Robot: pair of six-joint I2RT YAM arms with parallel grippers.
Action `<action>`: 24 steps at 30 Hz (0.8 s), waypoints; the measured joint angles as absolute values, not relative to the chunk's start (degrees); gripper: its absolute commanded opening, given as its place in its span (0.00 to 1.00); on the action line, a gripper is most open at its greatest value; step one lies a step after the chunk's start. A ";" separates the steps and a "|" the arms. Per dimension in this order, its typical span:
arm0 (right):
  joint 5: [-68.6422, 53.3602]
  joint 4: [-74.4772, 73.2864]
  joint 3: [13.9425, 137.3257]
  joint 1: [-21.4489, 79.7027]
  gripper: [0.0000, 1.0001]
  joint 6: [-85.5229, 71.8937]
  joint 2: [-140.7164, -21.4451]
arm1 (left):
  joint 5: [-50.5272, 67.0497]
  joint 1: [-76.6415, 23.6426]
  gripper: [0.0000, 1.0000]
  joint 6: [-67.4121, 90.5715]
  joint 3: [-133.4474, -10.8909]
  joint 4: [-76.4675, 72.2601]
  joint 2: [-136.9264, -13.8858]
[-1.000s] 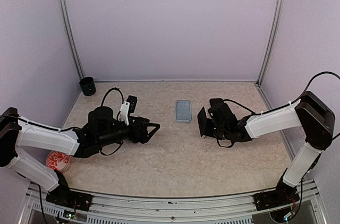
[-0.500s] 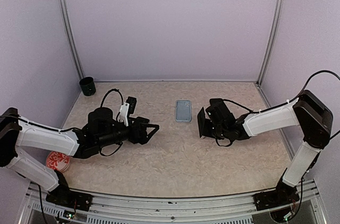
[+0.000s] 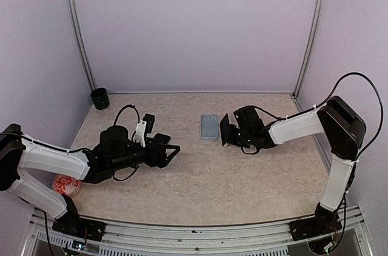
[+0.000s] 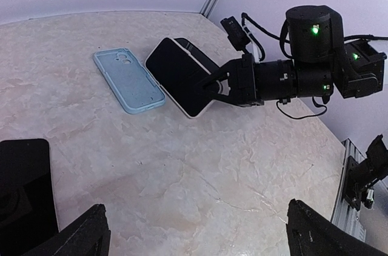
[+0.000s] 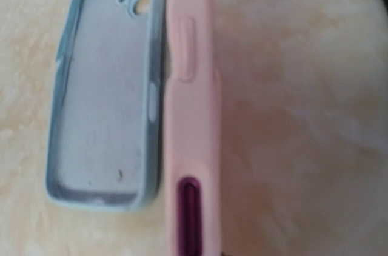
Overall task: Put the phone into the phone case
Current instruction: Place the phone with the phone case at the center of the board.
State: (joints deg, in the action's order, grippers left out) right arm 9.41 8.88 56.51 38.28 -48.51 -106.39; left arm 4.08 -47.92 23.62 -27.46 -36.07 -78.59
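The light blue phone case [image 3: 209,126] lies open side up on the table at centre back; the left wrist view also shows the case [image 4: 128,80]. The phone [image 3: 225,130], black-screened with a pink edge, stands tilted on its long edge just right of the case. My right gripper [image 3: 233,134] is shut on the phone's near end. In the right wrist view the phone's pink edge [image 5: 191,86] runs alongside the case [image 5: 103,98], very close to its right rim. My left gripper [image 3: 173,150] hangs open and empty over bare table, left of centre, its fingers [image 4: 85,232] far apart.
A dark green cup [image 3: 100,98] stands in the back left corner. A red patterned dish [image 3: 65,184] sits at the near left by the left arm. Lilac walls close in the table on three sides.
My right gripper has carried the phone left and slightly back, up beside the case. The left arm has stayed in place, still open.
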 measured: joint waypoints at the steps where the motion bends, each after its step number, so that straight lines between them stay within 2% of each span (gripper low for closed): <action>1: 9.17 8.86 57.45 38.09 0.00 -48.16 -107.18 | 4.05 -47.92 0.99 23.66 -27.38 -36.07 -78.56; 14: -0.84 17.74 66.57 35.81 0.00 -45.41 -117.75 | 4.14 -47.53 0.99 24.03 -26.65 -36.07 -77.47; 24: 3.11 16.88 65.41 36.10 0.00 -48.86 -116.57 | 4.29 -47.29 0.99 24.05 -26.65 -36.05 -77.45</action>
